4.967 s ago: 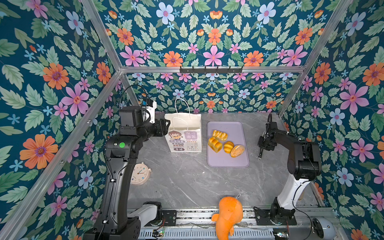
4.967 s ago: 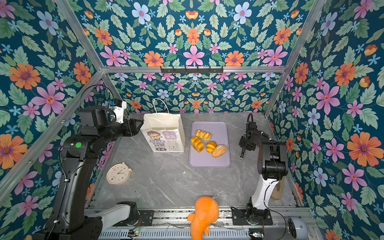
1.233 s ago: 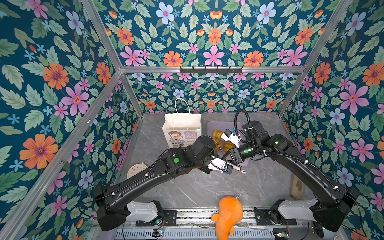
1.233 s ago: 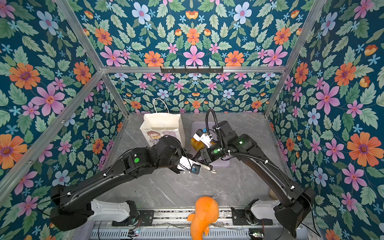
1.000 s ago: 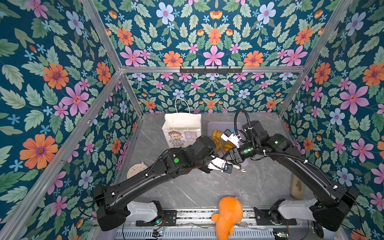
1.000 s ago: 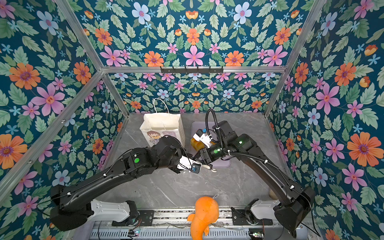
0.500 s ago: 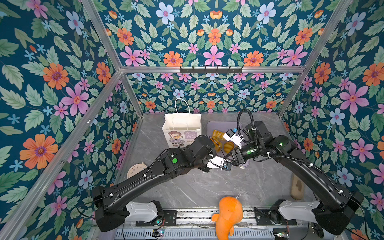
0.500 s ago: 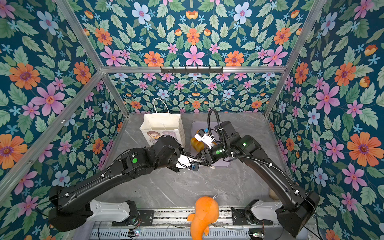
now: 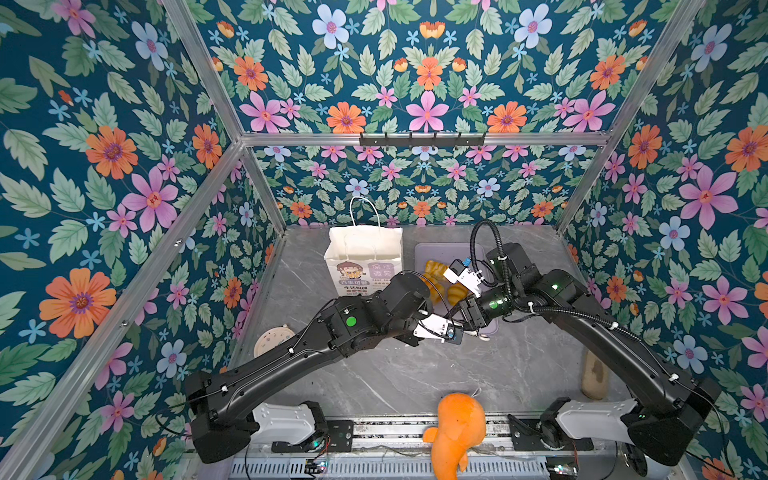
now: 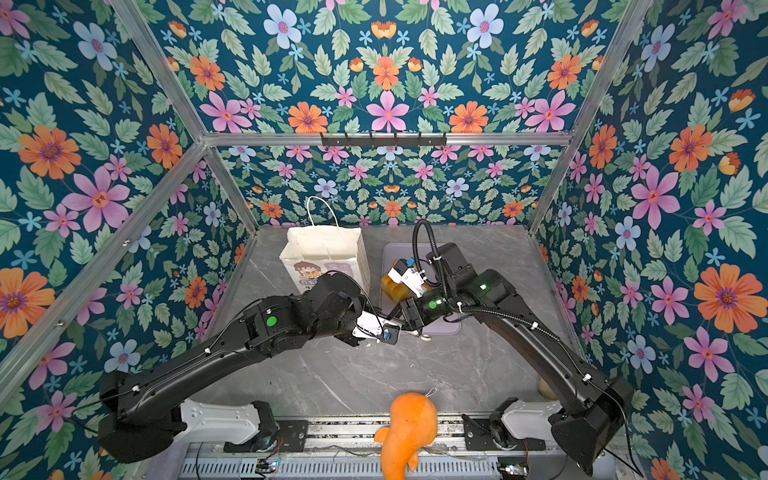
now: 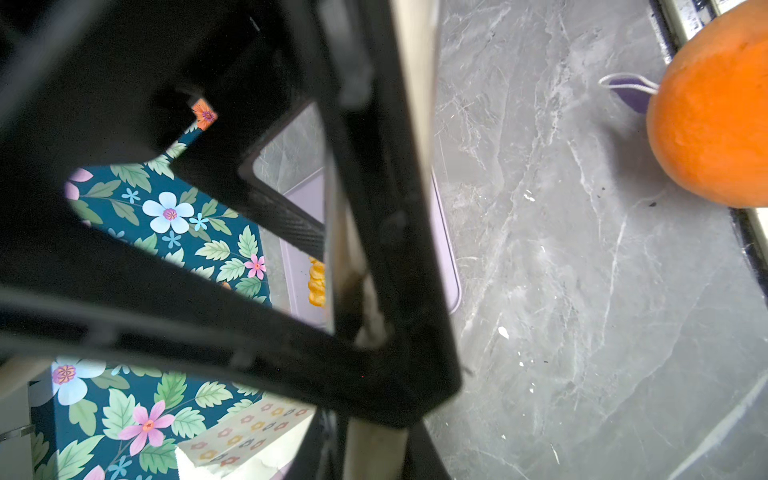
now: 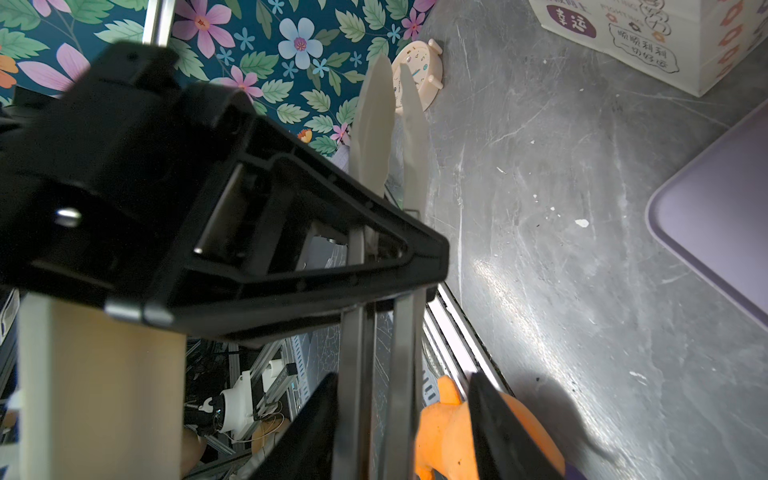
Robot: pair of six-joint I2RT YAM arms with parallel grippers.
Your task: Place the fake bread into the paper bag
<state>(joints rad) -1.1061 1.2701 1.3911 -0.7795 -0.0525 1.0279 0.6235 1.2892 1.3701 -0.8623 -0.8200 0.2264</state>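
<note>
1. Swung inward from the side walls, left gripper (image 9: 473, 334) and right gripper (image 12: 394, 66) now meet near the lilac plastic tray's (image 9: 440, 251) front edge.
2. Golden-brown fake bread (image 9: 432, 270) lies on that tray, beside the upright white paper bag (image 9: 365, 274).
3. Only the right wrist view shows "幸运" printed on the bag. The right jaws are slightly parted around a pair of tongs; the left jaws' state cannot be told.

Left arm (image 9: 291, 361) and right arm (image 9: 602, 332) both stretched in from the front, forearms angled inward, wrists crossing at centre. Left hand (image 9: 477, 336) points right; jaw gap hidden by its own frame. Right hand (image 12: 392, 108) points left, tips covered by the left wrist (image 9: 432, 326) from above. Its black fingers (image 12: 370, 124) are slightly parted, tongs between.
</note>
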